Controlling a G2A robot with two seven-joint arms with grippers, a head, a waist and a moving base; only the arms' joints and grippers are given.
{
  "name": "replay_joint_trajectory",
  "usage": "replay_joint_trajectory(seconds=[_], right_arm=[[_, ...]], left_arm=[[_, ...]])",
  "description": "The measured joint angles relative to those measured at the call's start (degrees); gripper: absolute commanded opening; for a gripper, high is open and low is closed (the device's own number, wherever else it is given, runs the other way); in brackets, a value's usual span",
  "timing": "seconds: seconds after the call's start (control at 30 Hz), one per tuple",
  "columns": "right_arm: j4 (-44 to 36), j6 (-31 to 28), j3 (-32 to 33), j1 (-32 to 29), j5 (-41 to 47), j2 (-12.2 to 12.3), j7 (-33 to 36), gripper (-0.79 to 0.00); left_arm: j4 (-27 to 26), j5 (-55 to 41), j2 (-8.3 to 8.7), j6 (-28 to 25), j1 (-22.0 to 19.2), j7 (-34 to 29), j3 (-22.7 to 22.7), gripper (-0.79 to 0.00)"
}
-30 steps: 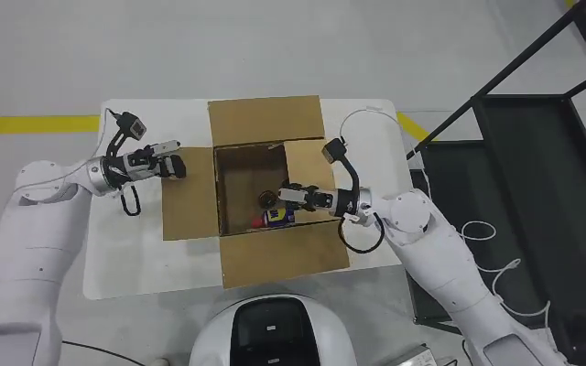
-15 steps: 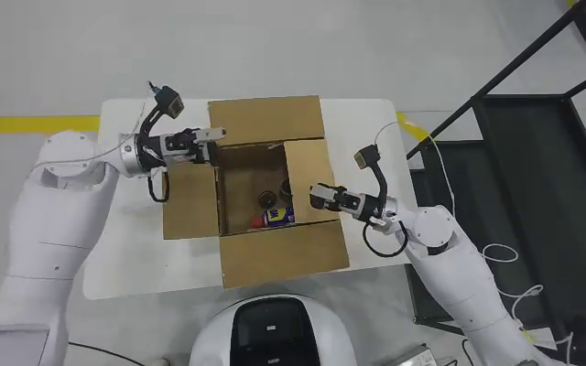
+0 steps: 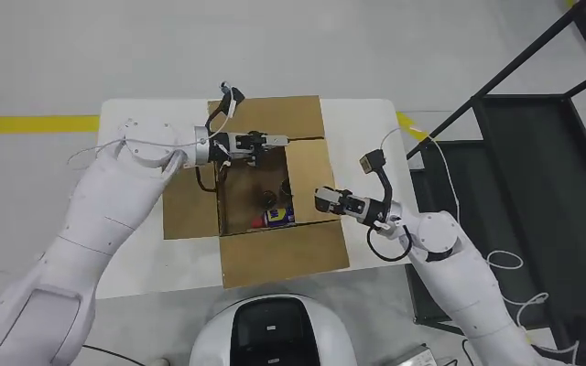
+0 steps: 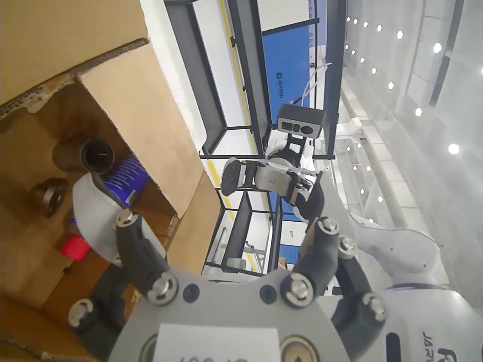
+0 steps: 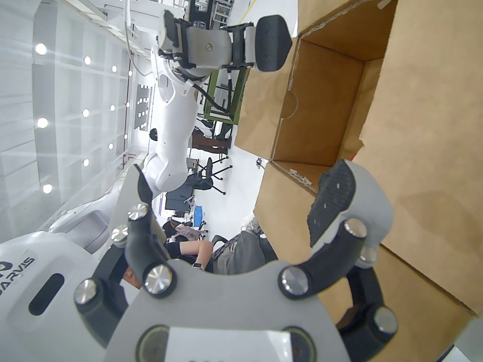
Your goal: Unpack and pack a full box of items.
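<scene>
The cardboard box (image 3: 240,169) stands open in the middle of the white bench (image 3: 137,247), three flaps folded outward and the right one folded in over the box's right part. Contents lie at the near right of the box floor: two dark cylindrical fittings (image 3: 267,197) side by side, and just beside them, on the near side, a blue-labelled container (image 3: 277,217) lying down with a red cap (image 3: 257,222). The rest of the box floor is bare cardboard. The left end effector (image 3: 270,140) is positioned over the far edge of the opening, pointing across it towards the right side; its fingers (image 4: 94,205) are spread wide and hold nothing. The right end effector (image 3: 322,197) is over the right flap (image 3: 309,169), near that flap's front end, pointing towards the opening; its fingers (image 5: 332,197) are likewise spread wide and hold nothing. Whether this end effector touches the flap cannot be determined. The two end effectors are a short way apart, on adjacent sides of the opening.
</scene>
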Motion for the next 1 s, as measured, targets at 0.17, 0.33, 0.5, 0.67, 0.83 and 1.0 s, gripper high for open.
replay_joint_trajectory(seconds=[0.17,0.33,0.5,0.67,0.83,1.0], right_arm=[[0.6,0.4,-0.7,0.6,-0.4,-0.1,0.4,0.000],[1.4,1.7,-1.0,1.2,-1.7,-0.1,-0.3,0.000],[1.4,2.0,-1.0,1.3,-2.0,-0.1,-0.4,0.000],[0.9,2.3,-1.4,1.2,-2.3,0.0,0.6,0.000],[-1.4,5.0,-0.2,0.8,-5.2,0.8,7.5,0.000],[-4.4,5.3,1.7,-1.8,-4.3,1.3,9.8,0.000]], left_arm=[[4.8,0.9,-1.83,-1.3,-0.8,2.0,3.1,0.000],[5.3,0.9,-1.94,-1.5,-0.9,1.9,3.3,0.000],[5.3,0.9,-1.94,-1.5,-0.9,1.9,3.3,0.000],[5.0,0.9,-1.93,-1.1,-0.6,2.7,3.0,0.000],[4.2,-0.9,-2.75,-0.1,0.7,4.2,3.4,0.000],[8.2,-3.3,-4.96,-1.2,0.1,5.3,5.8,0.000]])
